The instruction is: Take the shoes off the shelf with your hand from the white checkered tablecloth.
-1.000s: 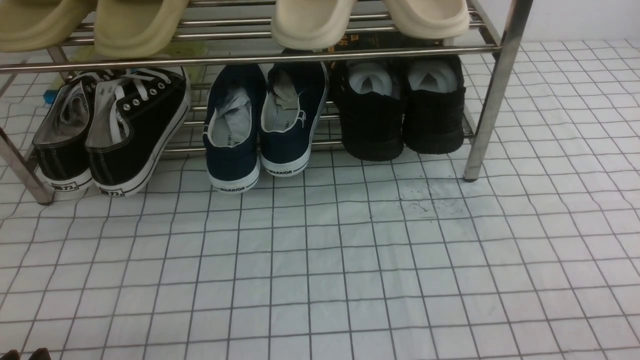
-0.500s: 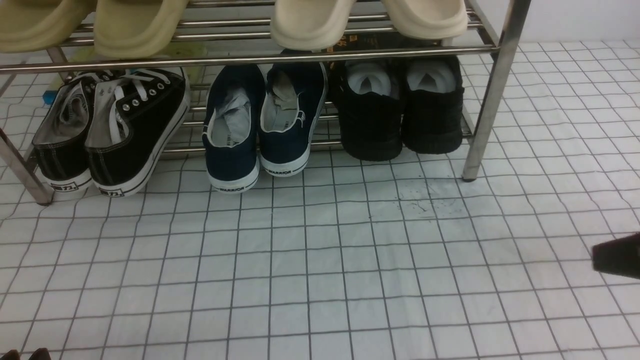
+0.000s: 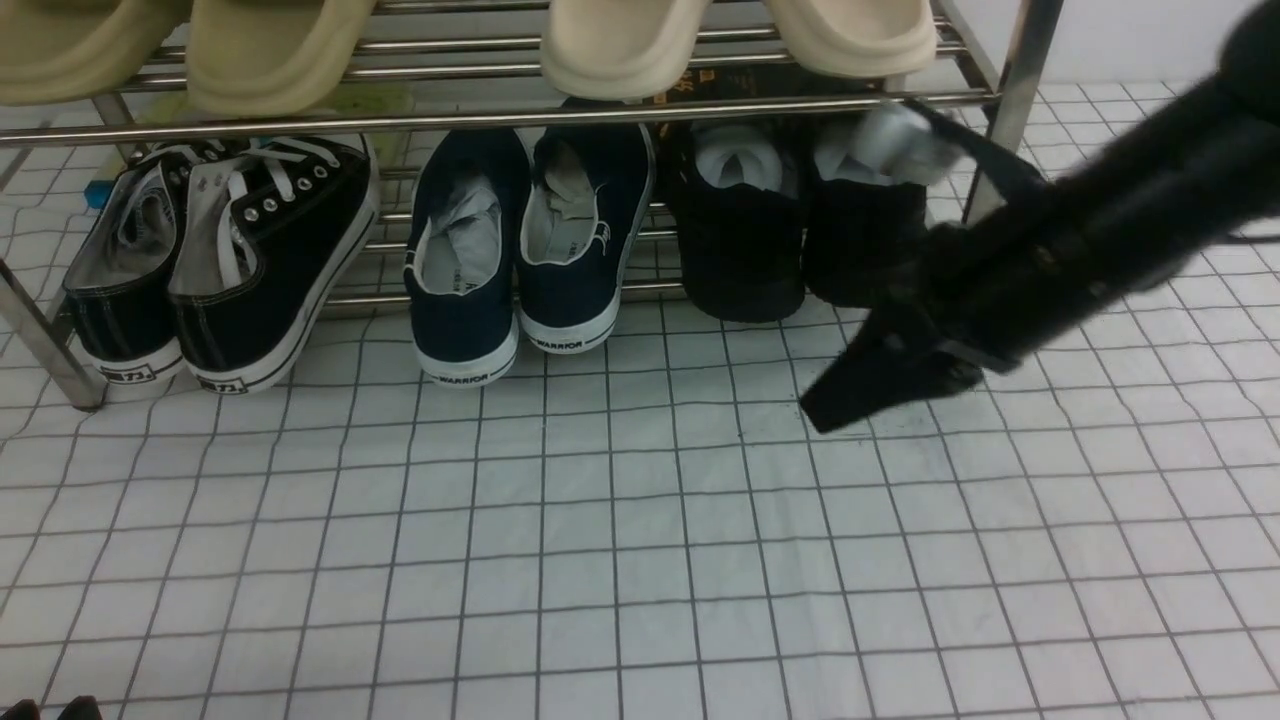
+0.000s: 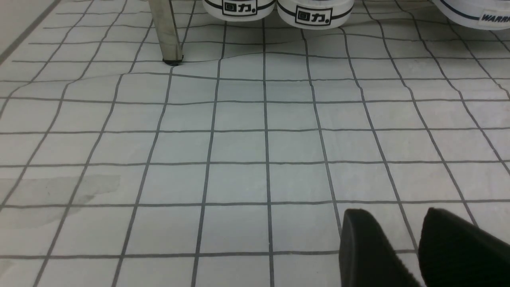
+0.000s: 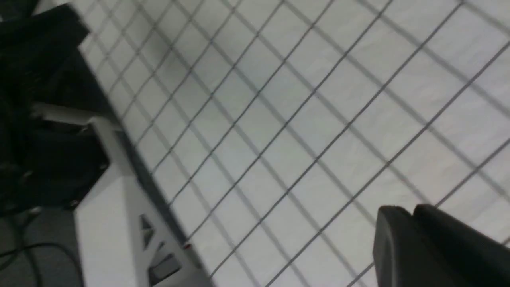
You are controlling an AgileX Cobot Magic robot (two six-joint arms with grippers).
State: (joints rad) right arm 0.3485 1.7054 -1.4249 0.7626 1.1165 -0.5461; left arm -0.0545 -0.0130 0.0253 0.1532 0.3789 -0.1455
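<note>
The all-black knit shoes (image 3: 745,240) stand heels outward at the right end of the chrome shelf's (image 3: 500,118) lower tier, white stuffing showing. My right gripper (image 3: 815,415), blurred, hangs over the white checkered tablecloth (image 3: 600,520) just in front of the right shoe, and the arm crosses that shoe's top. In the right wrist view its fingers (image 5: 404,209) are pressed together and empty. My left gripper (image 3: 50,708) sits low at the near left edge. In the left wrist view (image 4: 394,213) its jaws stand slightly apart, empty, over the cloth.
Black canvas sneakers with white soles (image 3: 250,260) and navy WARRIOR slip-ons (image 3: 520,250) share the lower tier. Beige slippers (image 3: 620,45) and yellowish ones (image 3: 270,50) hang over the upper tier. The rack's left leg (image 4: 165,32) stands on the cloth. The robot's white base (image 5: 115,207) borders the cloth.
My right arm has swung in from the right edge, up and leftward, to just in front of the black knit shoes. The left gripper and the shoes have not moved.
</note>
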